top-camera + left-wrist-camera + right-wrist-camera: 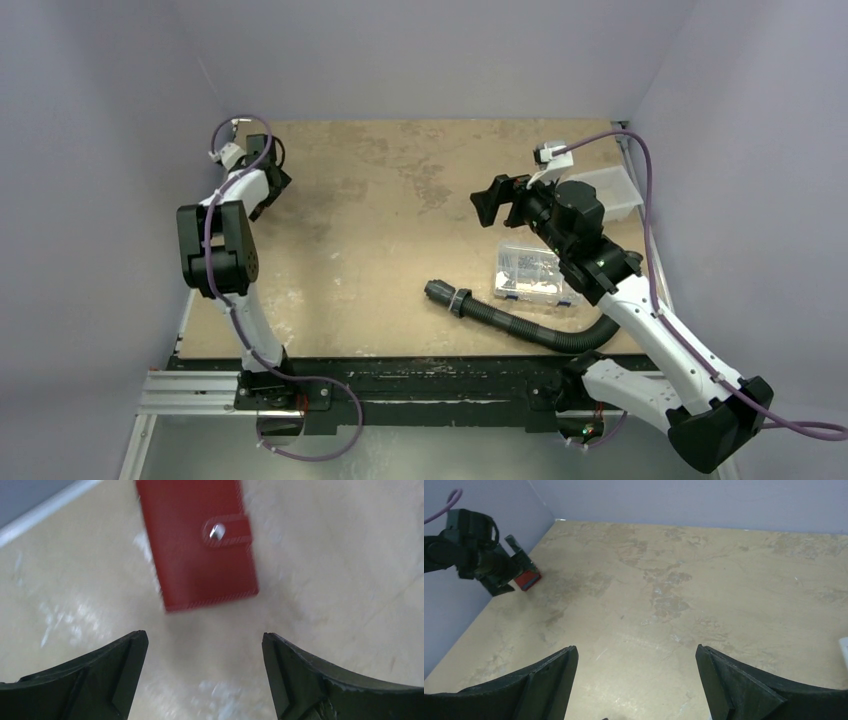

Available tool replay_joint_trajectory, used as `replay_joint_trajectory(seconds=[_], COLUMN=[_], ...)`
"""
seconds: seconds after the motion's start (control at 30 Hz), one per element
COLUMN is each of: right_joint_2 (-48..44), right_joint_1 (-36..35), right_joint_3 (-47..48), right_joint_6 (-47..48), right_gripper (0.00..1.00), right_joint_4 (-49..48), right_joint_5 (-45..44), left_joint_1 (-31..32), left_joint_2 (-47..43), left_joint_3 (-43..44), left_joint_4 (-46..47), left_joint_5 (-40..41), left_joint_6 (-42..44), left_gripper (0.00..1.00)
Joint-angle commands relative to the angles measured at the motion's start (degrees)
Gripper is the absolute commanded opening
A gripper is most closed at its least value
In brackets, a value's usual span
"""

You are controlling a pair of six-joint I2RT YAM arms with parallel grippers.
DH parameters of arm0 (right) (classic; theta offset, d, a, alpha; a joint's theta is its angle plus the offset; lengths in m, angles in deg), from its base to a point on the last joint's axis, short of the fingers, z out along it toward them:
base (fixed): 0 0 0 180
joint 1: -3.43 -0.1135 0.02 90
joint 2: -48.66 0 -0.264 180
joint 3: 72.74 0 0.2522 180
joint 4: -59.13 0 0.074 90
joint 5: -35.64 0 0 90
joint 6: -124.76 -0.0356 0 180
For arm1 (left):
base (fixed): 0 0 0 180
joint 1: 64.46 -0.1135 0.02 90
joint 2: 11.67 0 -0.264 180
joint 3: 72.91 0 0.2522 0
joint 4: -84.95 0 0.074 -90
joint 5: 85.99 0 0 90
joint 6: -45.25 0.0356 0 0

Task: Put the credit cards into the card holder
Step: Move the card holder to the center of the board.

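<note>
The card holder (200, 545) is a red wallet-like case, closed by a tab with a metal snap, lying flat on the tan table just ahead of my left gripper (205, 640). That gripper is open, hovering above the table with nothing between its fingers. From the right wrist view the card holder (528, 580) shows as a red patch at the far left, beside the left arm (471, 555). My right gripper (636, 652) is open and empty over the mid-right of the table (380, 210). In the top view my left gripper (272, 185) hides the holder. The credit cards are out of view.
A clear compartment box (535, 272) lies under the right arm, and a white tray (612, 190) sits at the back right. A black corrugated hose (520, 322) runs along the near right. Purple walls close in the left, back and right sides.
</note>
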Motion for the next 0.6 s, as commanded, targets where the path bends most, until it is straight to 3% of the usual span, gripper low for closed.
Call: replay_joint_trajectory(seconds=[0.0, 0.07, 0.2, 0.4, 0.57], right_joint_2=[-0.77, -1.14, -1.2, -0.37, 0.63], right_joint_1=[0.02, -0.04, -0.01, -0.03, -0.11], right_joint_3=[0.0, -0.31, -0.77, -0.59, -1.18], right_joint_6=[-0.76, -0.76, -0.74, -1.29, -2.02], right_gripper=[0.99, 0.99, 0.99, 0.99, 0.99], right_joint_4=[-2.48, -2.02, -1.9, -2.34, -3.79], right_joint_5=[2.19, 2.13, 2.25, 3.64, 5.15], left_joint_1=[-1.13, -1.57, -4.61, -6.75, -6.62], left_joint_2=[6.32, 8.22, 12.44, 19.35, 20.0], left_joint_3=[11.36, 13.73, 16.19, 23.0, 20.74], left_joint_4=[1.87, 2.74, 5.29, 3.2, -0.33], left_joint_5=[8.33, 11.2, 8.51, -2.24, -10.2], left_joint_6=[3.9, 5.4, 6.74, 9.88, 10.02], left_gripper=[0.9, 0.91, 0.9, 0.81, 0.74])
